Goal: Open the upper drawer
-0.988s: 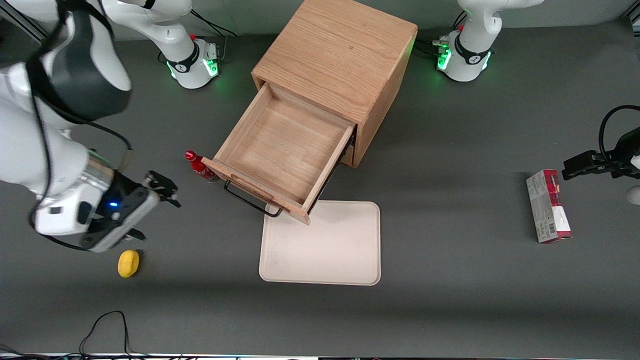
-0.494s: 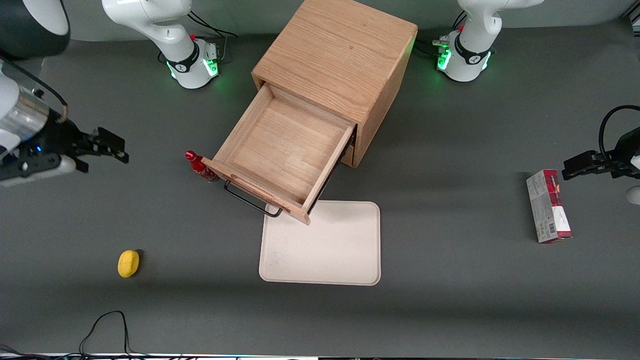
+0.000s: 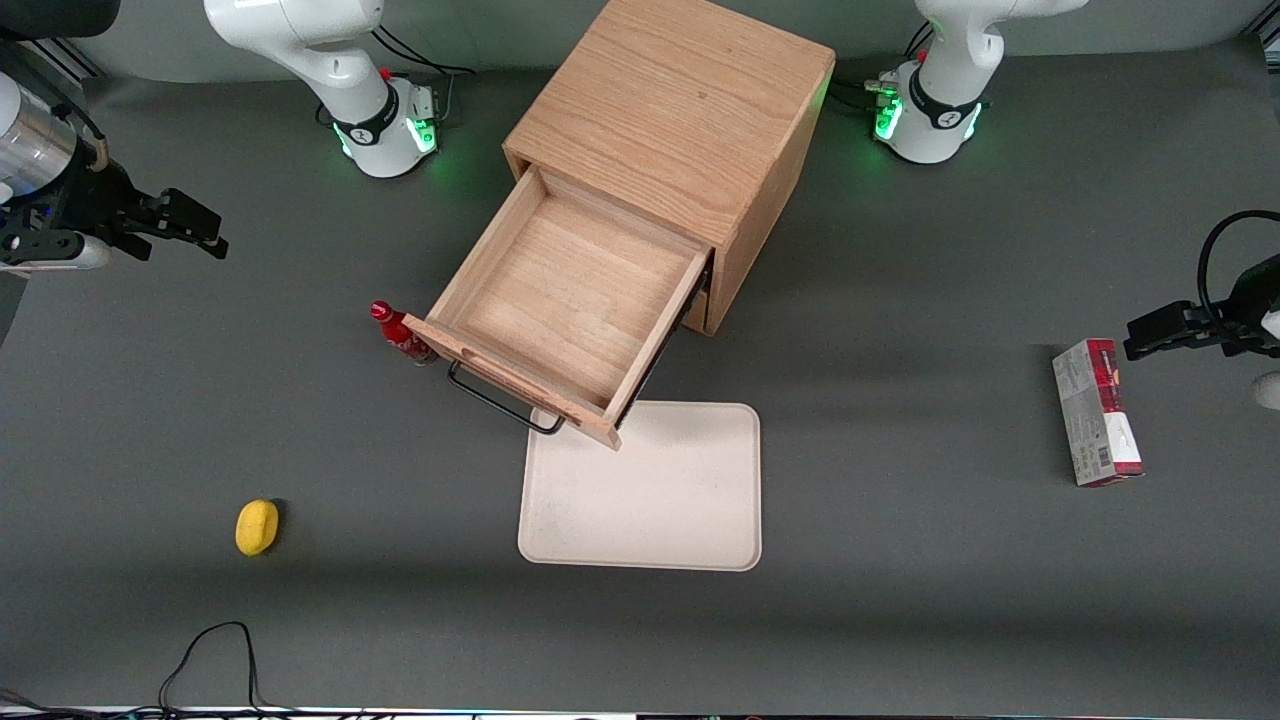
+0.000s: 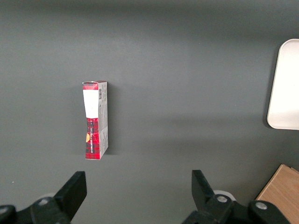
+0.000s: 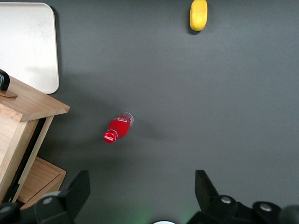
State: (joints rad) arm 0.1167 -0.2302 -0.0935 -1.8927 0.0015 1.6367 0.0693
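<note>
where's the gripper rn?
Front view: the gripper is open and empty above bare table at the working arm's end, well clear of the pulled-out upper drawer and bottle.

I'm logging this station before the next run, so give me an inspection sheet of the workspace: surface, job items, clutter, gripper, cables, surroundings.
Surface: dark grey table, no spills seen.
Job's things: upper drawer of the wooden cabinet pulled well out, nothing inside; its black wire handle is free.
Clutter: red bottle on its side beside the drawer front; beige tray in front of the drawer; yellow lemon-like object and red carton lying on the table.
Grippers: right gripper above the table toward the working arm's end, jaws open, holding nothing.
Cables: black cable loop at the table edge nearest the front camera.
Surroundings: arm bases with green lights.
</note>
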